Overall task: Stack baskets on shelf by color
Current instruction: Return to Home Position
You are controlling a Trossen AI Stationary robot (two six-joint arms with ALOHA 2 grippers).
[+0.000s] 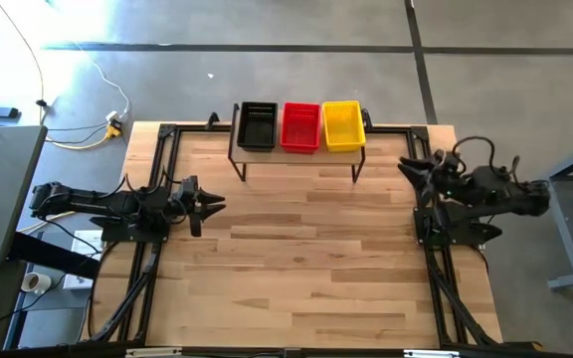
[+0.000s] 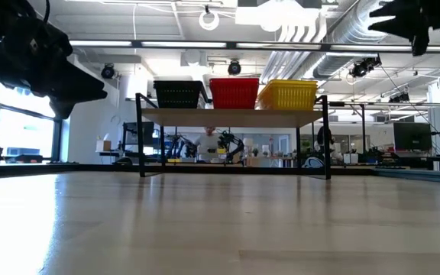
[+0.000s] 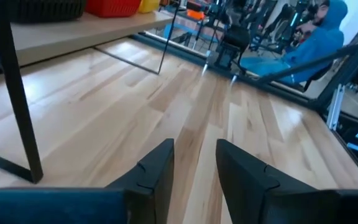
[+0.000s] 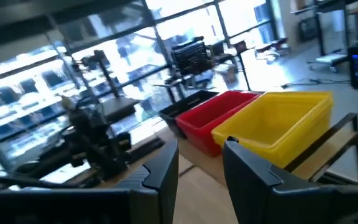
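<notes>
The shelf (image 1: 299,149) stands at the table's far edge, a light wooden top on thin black legs. On it, side by side, sit a black basket (image 1: 258,126), a red basket (image 1: 300,127) and a yellow basket (image 1: 343,125), also seen in the low view as black basket (image 2: 178,94), red basket (image 2: 234,92) and yellow basket (image 2: 289,94). My left gripper (image 1: 215,204) hovers open over the table's left part, pointing right, well short of the shelf. My right gripper (image 1: 404,166) is open, raised near the shelf's right end, facing the yellow basket (image 4: 278,124).
Bare plank tabletop (image 1: 306,259) stretches between both arms and in front of the shelf. A black shelf leg (image 3: 14,87) stands close ahead of my left gripper (image 3: 194,165). Beyond the table's right side, a person in a blue hood (image 3: 319,37) sits among lab equipment.
</notes>
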